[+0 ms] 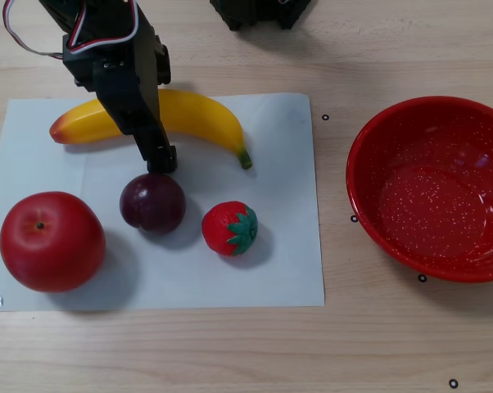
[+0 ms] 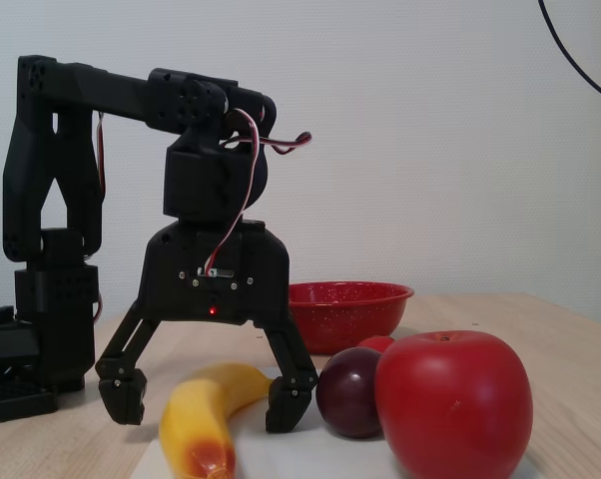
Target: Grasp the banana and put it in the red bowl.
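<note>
Straddling the banana [image 2: 209, 414], the spread fingers [image 2: 289, 404] have not closed yet; grasping, lifting and carrying to the empty red bowl [image 1: 433, 188] remain.

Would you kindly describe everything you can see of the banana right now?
The banana is a glossy yellow toy, plastic by its look, curved, orange-red at one tip with a small green stem at the other. It lies flat on the white paper, above the plum in the other view. The open hand straddles its middle, one finger on each side; contact is unclear.
</note>
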{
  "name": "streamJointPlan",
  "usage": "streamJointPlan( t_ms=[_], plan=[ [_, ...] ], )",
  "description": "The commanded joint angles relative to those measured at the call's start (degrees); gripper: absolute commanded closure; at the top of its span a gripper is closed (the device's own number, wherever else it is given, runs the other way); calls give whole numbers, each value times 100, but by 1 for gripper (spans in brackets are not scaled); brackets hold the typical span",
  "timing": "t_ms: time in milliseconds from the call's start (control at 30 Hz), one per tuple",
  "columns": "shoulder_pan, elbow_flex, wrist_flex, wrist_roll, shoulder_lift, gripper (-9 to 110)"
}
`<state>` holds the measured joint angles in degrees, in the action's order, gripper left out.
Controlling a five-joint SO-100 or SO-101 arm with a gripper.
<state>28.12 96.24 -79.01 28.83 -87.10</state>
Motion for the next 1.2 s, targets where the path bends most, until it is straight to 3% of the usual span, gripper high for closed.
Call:
streamJointPlan(
  t_ms=[0,433,667,833,1167],
  plan=[
    [-70,-123,176,-114,-26,48],
    [105,-141,18,-105,-123,69],
    [264,35,-79,-62,-439,101],
    [422,114,-360,79,-712,101],
    [545,-817,-2136,149,-1380,101]
  ],
)
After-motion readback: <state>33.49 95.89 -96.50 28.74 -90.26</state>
